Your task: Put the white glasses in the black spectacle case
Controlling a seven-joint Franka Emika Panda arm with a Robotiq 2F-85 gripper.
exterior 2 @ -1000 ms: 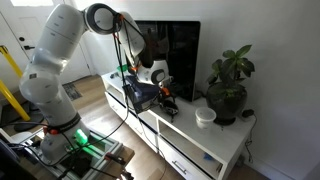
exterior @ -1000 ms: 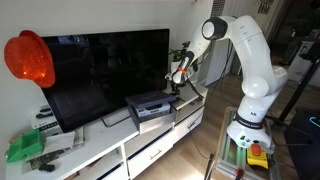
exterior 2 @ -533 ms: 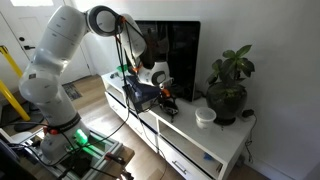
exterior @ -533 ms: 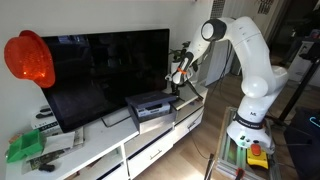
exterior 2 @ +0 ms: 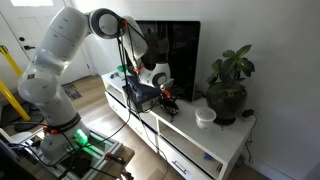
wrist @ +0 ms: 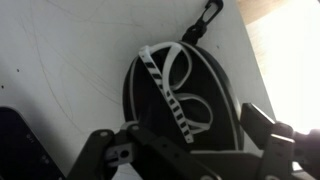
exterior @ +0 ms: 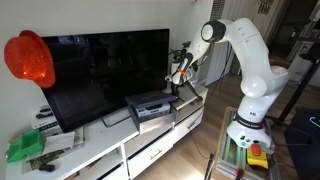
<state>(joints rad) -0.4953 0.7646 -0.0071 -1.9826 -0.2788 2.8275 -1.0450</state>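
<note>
In the wrist view the black spectacle case (wrist: 218,88) lies shut on the white cabinet top. The white glasses (wrist: 172,85), with striped arms, lie on top of it. My gripper (wrist: 185,150) hangs just above the case, its two dark fingers spread on either side, open and empty. In both exterior views the gripper (exterior: 178,82) (exterior 2: 162,93) is low over the cabinet top beside the TV. The case and glasses are too small to make out there.
A large TV (exterior: 110,62) stands on the white cabinet (exterior: 110,152). A black box (exterior: 150,105) sits beside my gripper. A potted plant (exterior 2: 230,85) and a white bowl (exterior 2: 205,116) stand at the cabinet's end. A red object (exterior: 28,58) and green items (exterior: 25,148) are at the other end.
</note>
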